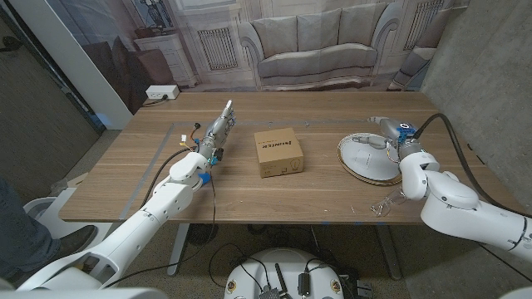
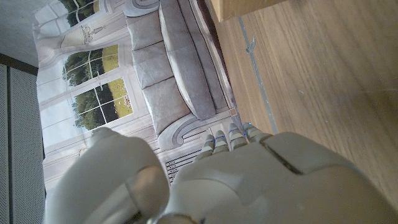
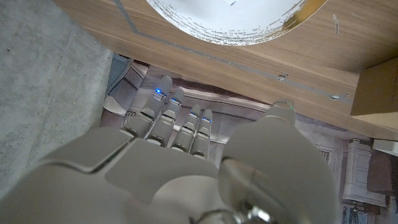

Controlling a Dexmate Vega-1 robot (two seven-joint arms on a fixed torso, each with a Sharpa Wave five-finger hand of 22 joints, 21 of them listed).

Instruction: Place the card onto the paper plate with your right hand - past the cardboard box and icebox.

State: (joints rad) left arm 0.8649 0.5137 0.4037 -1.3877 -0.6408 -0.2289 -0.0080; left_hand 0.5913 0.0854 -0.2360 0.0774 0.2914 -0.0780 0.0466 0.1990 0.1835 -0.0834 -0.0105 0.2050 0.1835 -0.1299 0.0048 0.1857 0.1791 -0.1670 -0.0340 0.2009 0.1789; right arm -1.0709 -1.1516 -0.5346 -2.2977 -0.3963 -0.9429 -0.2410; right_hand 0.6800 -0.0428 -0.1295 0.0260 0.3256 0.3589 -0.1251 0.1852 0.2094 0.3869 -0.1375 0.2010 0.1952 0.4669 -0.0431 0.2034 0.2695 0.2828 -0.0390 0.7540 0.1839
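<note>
We see the paper plate [image 1: 368, 158] right of the cardboard box [image 1: 278, 152] on the table [image 1: 133, 178]. Our right hand [image 1: 391, 133] hovers at the plate's far rim, fingers straight, empty; left hand [image 1: 218, 131] likewise extended, empty.

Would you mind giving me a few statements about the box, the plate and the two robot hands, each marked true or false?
1. The cardboard box sits on the table between the two arms. True.
2. The paper plate lies on the robot's left side. False: it lies on the right side, beside the right robot hand.
3. The left robot hand is gripping the box. False: it stands apart from the box, fingers stretched out, holding nothing.
4. The plate is stacked on top of the box. False: it lies on the table, apart from the box.
5. A power strip lies on the floor beyond the table's far edge. True.
</note>
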